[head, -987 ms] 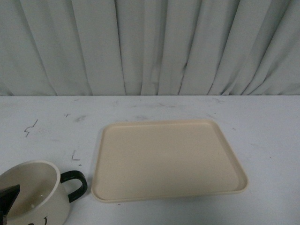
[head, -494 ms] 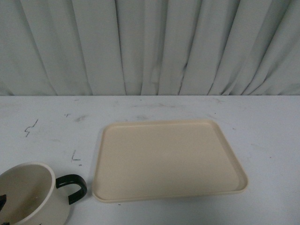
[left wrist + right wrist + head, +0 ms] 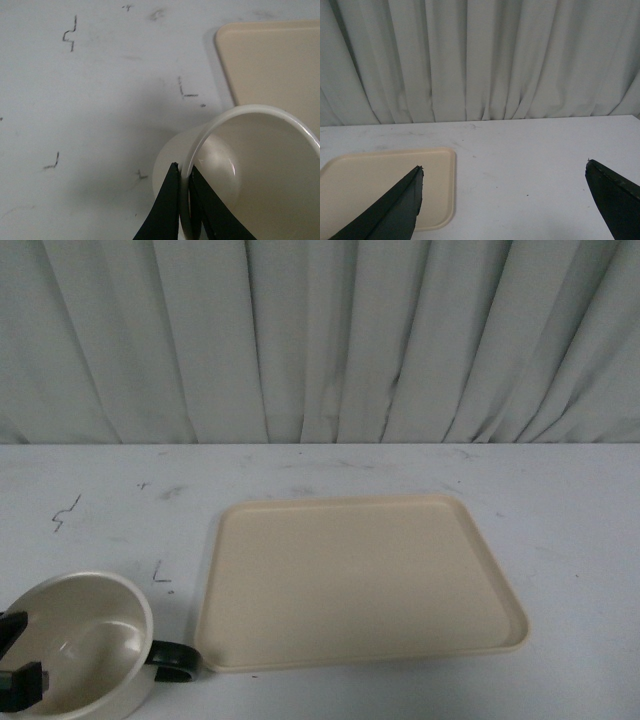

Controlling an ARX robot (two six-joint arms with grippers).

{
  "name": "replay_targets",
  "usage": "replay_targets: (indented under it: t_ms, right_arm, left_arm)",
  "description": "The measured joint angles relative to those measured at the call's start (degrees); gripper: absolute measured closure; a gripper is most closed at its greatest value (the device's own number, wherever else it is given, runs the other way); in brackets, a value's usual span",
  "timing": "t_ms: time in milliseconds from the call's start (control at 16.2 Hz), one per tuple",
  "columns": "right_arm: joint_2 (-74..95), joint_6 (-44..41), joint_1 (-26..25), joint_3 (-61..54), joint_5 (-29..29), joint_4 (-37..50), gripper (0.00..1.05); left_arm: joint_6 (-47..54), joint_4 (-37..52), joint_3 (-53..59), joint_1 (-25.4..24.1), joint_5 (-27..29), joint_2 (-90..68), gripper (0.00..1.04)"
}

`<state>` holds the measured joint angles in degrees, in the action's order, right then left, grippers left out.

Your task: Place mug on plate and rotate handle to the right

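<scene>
The cream mug [image 3: 90, 635] hangs at the table's near left corner, tipped so its mouth faces the front camera. Its black handle [image 3: 176, 661] points right, close to the plate's near left corner. My left gripper [image 3: 14, 658] is shut on the mug's left rim. In the left wrist view the gripper [image 3: 182, 167] has one black finger inside the mug [image 3: 260, 165] and one outside its wall. The beige plate [image 3: 360, 580] lies flat at the table's centre with nothing on it. My right gripper [image 3: 504, 165] is open over bare table, right of the plate [image 3: 380, 185].
A pale pleated curtain [image 3: 320, 340] closes off the back of the white table [image 3: 560, 500]. Small black pen marks [image 3: 70, 35] dot the tabletop left of the plate [image 3: 270, 60].
The mug has risen and tipped its mouth toward the camera, hiding the face on its side. The handle has dropped lower and shifted right toward the plate's corner.
</scene>
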<state>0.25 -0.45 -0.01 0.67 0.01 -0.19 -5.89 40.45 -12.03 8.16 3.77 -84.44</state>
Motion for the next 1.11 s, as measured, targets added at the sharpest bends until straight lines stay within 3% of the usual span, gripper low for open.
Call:
replay_targets:
  t_ms: [185, 308, 432, 740, 1111]
  right_arm:
    - [0.0, 0.0, 0.0, 0.0, 0.0, 0.0, 0.06]
    - [0.0, 0.0, 0.0, 0.0, 0.0, 0.0, 0.06]
    - [0.0, 0.0, 0.0, 0.0, 0.0, 0.0, 0.06]
    - [0.0, 0.0, 0.0, 0.0, 0.0, 0.0, 0.06]
    - [0.0, 0.0, 0.0, 0.0, 0.0, 0.0, 0.06]
  left_arm:
    - [5.9, -4.6, -6.4, -2.1, -9.6, 3.9, 1.01]
    - [13.6, -11.0, -12.8, -0.7, -15.3, 5.8, 1.02]
    - [22.3, -18.6, -19.5, 2.8, -14.9, 3.1, 1.02]
    - [33.9, -29.4, -36.6, 12.4, -3.1, -10.7, 1.02]
    - [40.0, -43.8, -50.7, 16.0, -1.3, -20.3, 1.02]
